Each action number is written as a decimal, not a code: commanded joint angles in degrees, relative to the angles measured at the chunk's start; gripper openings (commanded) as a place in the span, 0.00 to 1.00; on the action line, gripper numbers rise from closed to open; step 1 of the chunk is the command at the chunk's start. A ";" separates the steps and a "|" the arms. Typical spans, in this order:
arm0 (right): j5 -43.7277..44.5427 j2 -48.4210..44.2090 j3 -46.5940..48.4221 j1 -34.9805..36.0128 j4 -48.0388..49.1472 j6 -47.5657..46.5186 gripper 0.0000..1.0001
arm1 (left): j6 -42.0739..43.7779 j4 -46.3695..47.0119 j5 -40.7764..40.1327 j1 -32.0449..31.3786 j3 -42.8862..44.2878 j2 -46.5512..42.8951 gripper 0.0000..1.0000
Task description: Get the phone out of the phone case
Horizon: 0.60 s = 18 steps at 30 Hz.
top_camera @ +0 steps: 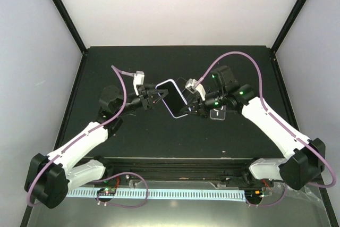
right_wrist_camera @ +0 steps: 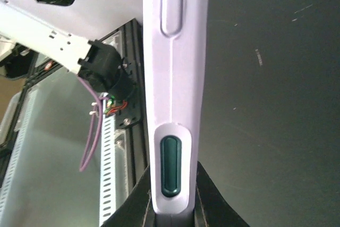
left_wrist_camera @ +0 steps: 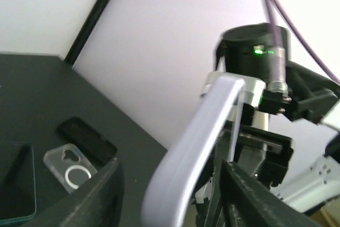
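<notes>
The phone in its lavender case (top_camera: 172, 98) is held in the air between both arms, above the middle of the black table. My right gripper (top_camera: 190, 104) is shut on the case's right end; in the right wrist view the case (right_wrist_camera: 172, 78) runs up from my jaws, and both fingers (right_wrist_camera: 133, 211) press its sides below a teal side button (right_wrist_camera: 170, 166). My left gripper (top_camera: 159, 97) is open around the left end. In the left wrist view the case edge (left_wrist_camera: 196, 142) passes between my spread fingers (left_wrist_camera: 95, 190), with a gap showing on the left.
A clear phone case with a white ring (left_wrist_camera: 71, 171) lies on the table (top_camera: 133, 67) under the right arm, also seen in the top view (top_camera: 218, 114). A small black block (left_wrist_camera: 87, 139) and a dark glassy slab (left_wrist_camera: 16, 190) lie beside it.
</notes>
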 commanded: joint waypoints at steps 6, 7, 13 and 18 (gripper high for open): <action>-9.60 -0.87 -0.05 -0.06 -0.32 -2.59 0.01 | -2.21 13.03 10.56 -0.69 0.48 2.63 0.24; -9.81 -0.84 0.09 -0.06 -0.50 -2.57 0.01 | -2.44 13.43 10.86 -0.78 0.34 2.61 0.23; -11.29 -0.89 -0.39 -0.14 0.28 -1.77 0.01 | -3.46 14.88 10.93 -1.09 -1.02 1.72 0.39; -11.91 -1.47 -0.49 -0.23 1.78 -0.26 0.01 | -3.71 15.33 12.30 -1.12 -1.14 2.11 0.29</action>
